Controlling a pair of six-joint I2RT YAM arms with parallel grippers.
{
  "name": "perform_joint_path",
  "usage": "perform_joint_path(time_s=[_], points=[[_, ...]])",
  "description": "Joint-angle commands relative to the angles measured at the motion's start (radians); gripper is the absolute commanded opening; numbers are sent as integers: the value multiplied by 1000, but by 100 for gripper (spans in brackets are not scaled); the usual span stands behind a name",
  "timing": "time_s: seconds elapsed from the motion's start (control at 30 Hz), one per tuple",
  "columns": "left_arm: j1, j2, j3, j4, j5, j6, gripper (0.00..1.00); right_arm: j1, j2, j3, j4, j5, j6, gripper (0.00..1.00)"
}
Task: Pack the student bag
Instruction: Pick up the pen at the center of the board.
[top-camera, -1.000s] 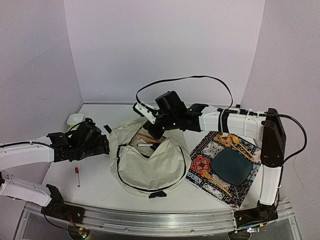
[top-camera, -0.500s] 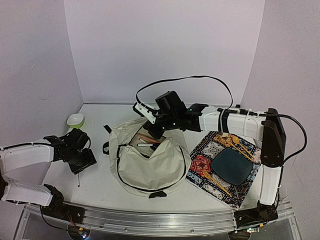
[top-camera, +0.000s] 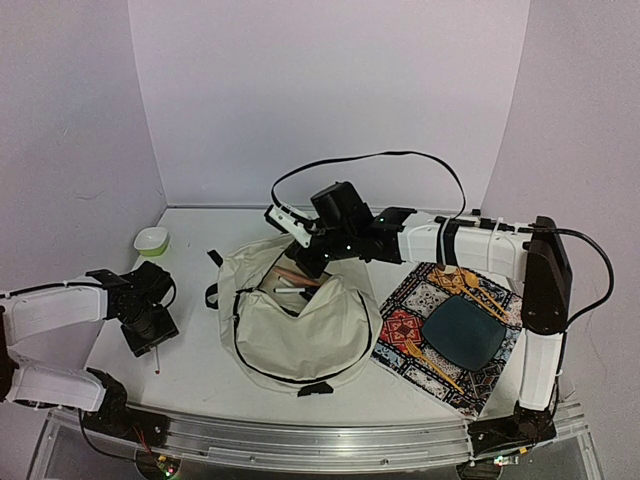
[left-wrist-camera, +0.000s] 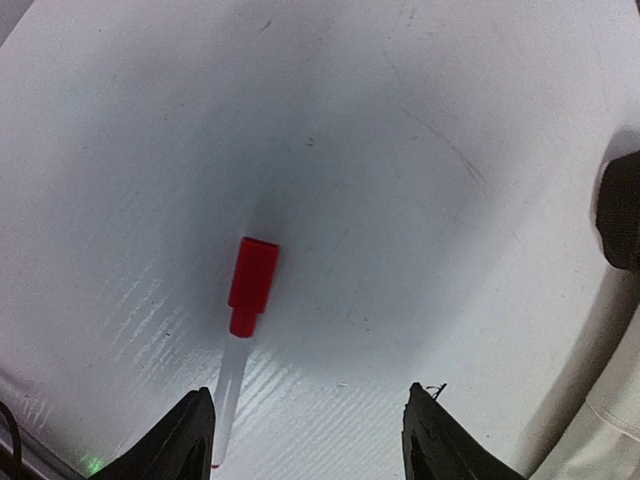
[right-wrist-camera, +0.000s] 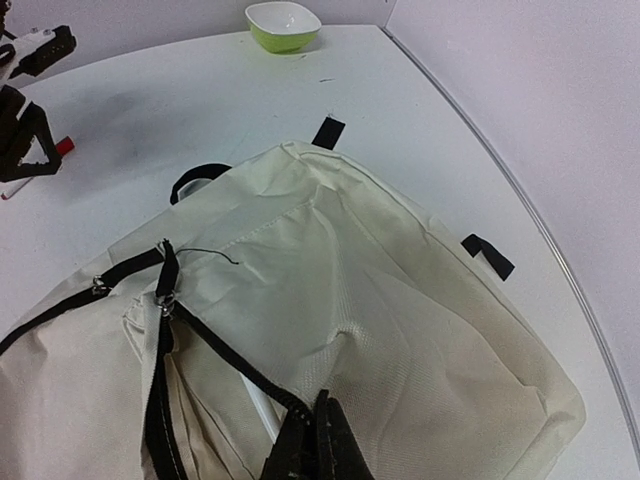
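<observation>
Finding the student bag slumping at the middle of the table, its mouth gaping toward the far wall, something pale and something brown showing inside. Seeing the patterned placemat just beside it on the right side.

Reaching in from the right and over the bag's far rim with the right gripper; in the right wrist view, pressing the fingers together on the zipper edge of the opening, apparently pinching the fabric and holding the mouth up.

Hanging low over the bare table well to the left of the bag with the left gripper, fingers spread wide and gripping nothing.

Lying right under that gripper: a red-capped pen, flat on the table. Running its long axis roughly crosswise to the line between the two fingertips, red cap pointing away from the wrist, pale barrel trailing back close along the inside of one fingertip. Sitting off-centre in the gap, then, not midway.

Judging the left arm far the nearer of the two to the pen, and the coming move as turning on that offset: needing a small sideways shift toward the pen before dropping and closing across the barrel, then carrying rightward to the held-open mouth.
</observation>
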Motion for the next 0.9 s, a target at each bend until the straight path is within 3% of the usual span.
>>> perform_joint_path(time_s=[0.0,0.57,0.87], points=[[52,37,23,-29,-33,-10,62,8,-72,16,103,-47,-10,0],[197,187,-51,158,157,113,43,8,-98,-5,131,-58,-9,0],[205,299,-39,241,394,215,16,8,-105,-14,136,-56,-4,0]])
